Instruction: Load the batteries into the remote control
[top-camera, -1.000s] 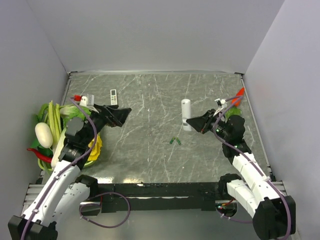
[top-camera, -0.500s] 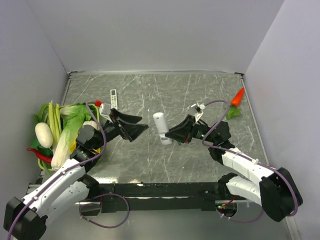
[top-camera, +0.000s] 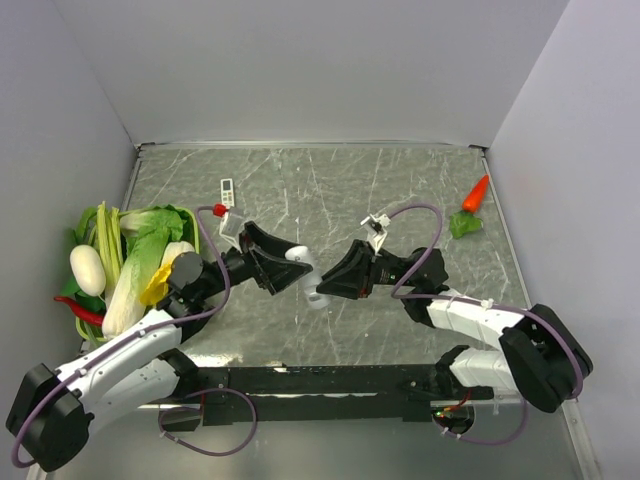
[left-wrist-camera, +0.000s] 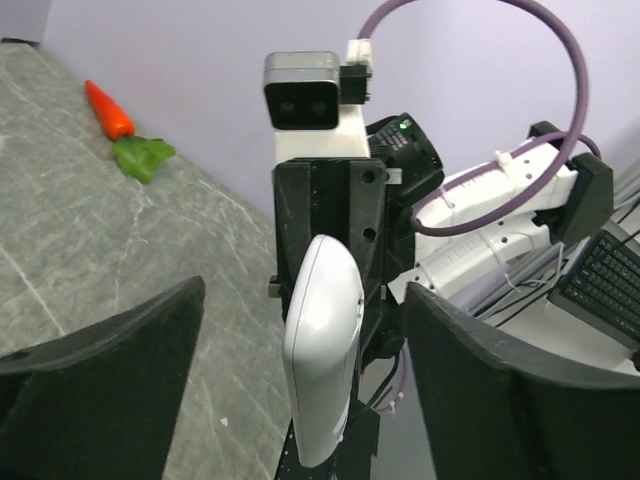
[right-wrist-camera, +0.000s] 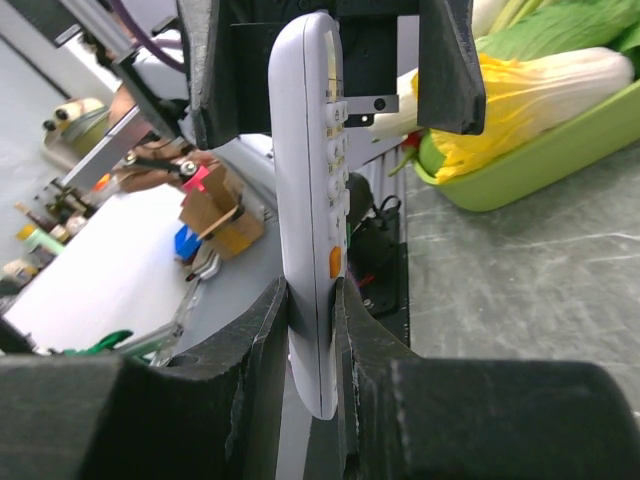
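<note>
The remote control (top-camera: 308, 272), a white bar, is lifted above the middle of the table. My right gripper (top-camera: 327, 289) is shut on its lower end; the right wrist view shows the fingers (right-wrist-camera: 262, 350) clamped on the remote (right-wrist-camera: 312, 200), buttons facing right. My left gripper (top-camera: 290, 262) is open, with its fingers either side of the remote's other end and not touching it. In the left wrist view the remote's smooth back (left-wrist-camera: 322, 355) stands between the open left gripper (left-wrist-camera: 305, 292). The batteries are hidden, out of sight under the arms.
A green tray (right-wrist-camera: 540, 150) with bok choy (top-camera: 140, 250), a white eggplant (top-camera: 86, 270) and a red chili (top-camera: 78, 312) sits at the left edge. A slim white remote (top-camera: 226, 192) lies back left. A carrot (top-camera: 474, 195) lies back right by the wall.
My right gripper has carried the remote left to the table's middle. My left gripper has moved right until its open fingers straddle the remote's end. The green batteries are now covered.
</note>
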